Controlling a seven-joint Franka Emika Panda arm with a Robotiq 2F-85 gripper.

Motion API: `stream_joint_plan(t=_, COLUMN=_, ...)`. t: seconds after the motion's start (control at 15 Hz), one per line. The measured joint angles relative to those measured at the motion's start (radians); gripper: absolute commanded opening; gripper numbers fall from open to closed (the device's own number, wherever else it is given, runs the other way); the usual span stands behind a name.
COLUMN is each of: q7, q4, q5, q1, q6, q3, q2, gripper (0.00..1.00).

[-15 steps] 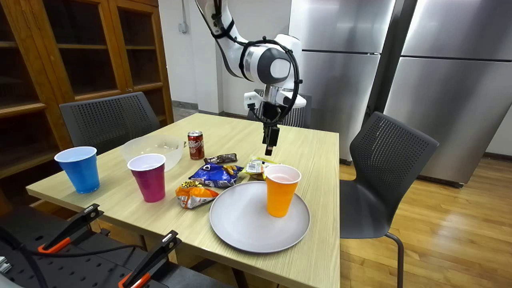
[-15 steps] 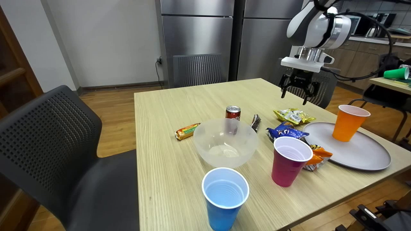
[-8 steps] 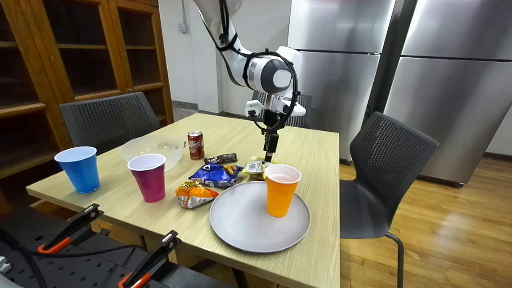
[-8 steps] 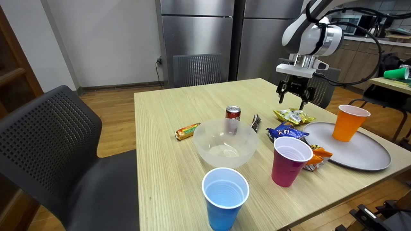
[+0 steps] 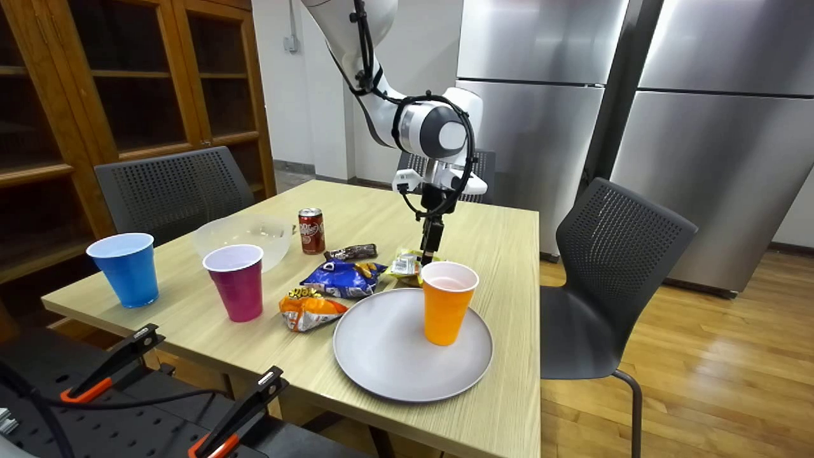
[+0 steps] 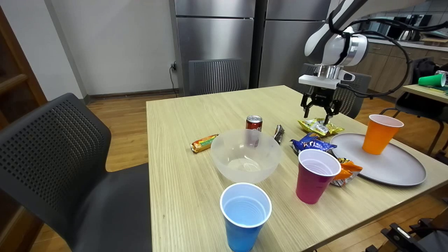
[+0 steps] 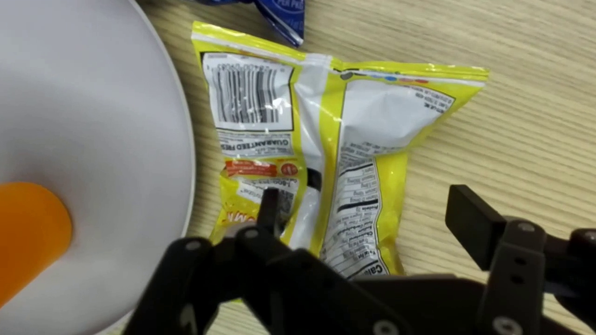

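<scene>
My gripper [image 7: 370,211] stands open over a yellow snack bag [image 7: 328,116], which lies flat on the table, its printed back with a barcode facing up. In the wrist view the left fingertip [image 7: 268,209] overlaps the bag's lower left part; whether it touches cannot be told. The right fingertip [image 7: 475,228] is past the bag's right side, above bare wood. Nothing is gripped. In both exterior views the gripper [image 6: 316,119] points down just above the yellow bag [image 6: 335,130]. A blue snack bag [image 5: 340,280] lies beside it.
Close to the yellow bag, a grey plate [image 5: 381,362] carries an orange cup [image 5: 445,312]. An orange snack bag [image 5: 310,312], dark wrapped bar [image 5: 353,252], soda can [image 5: 311,232], clear bowl [image 6: 245,161], orange-wrapped bar [image 6: 203,143], magenta cup [image 6: 313,185] and blue cup [image 6: 243,231] stand or lie about.
The gripper has come down to the yellow bag, drifting slightly left in an exterior view. Its fingers look a little nearer each other. The objects on the table have not moved.
</scene>
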Motion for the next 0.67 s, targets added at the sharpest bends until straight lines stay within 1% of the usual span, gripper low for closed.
stream_joint_plan(t=0.13, q7=0.000, q4=0.014, q5=0.000, q1=-0.002, q6=-0.010, q3=0.000, q2=0.009, gripper=0.44)
stream_joint_plan(t=0.47, q7=0.001, q4=0.029, q5=0.000, q1=-0.003, q6=-0.030, q3=0.000, q2=0.013, gripper=0.07)
stream_joint_plan(t=0.53, q7=0.001, q4=0.031, q5=0.000, q1=-0.003, q6=-0.031, q3=-0.001, q2=0.013, gripper=0.01)
stream_joint_plan(t=0.67, q7=0.001, q4=0.036, q5=0.000, q1=-0.003, q6=-0.032, q3=-0.001, q2=0.013, gripper=0.00)
